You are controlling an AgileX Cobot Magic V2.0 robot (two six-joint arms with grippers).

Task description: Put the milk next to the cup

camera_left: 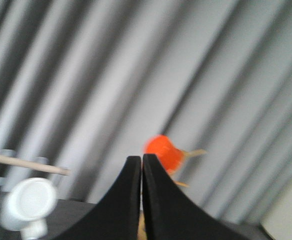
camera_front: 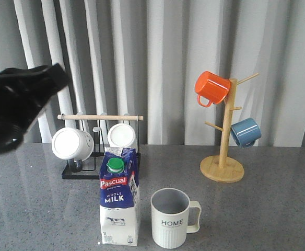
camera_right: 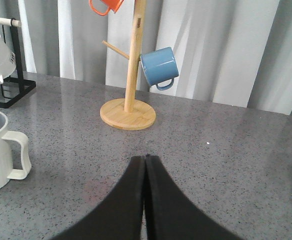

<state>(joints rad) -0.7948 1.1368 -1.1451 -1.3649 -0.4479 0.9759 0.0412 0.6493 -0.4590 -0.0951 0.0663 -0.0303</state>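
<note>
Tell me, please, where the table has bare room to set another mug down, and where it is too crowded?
Bare countertop lies between the HOME cup and the wooden mug tree, and to the tree's right toward the table edge. The front-left stretch beside the milk carton is also free. It is crowded from the carton back to the black rack with its white mugs.
</note>
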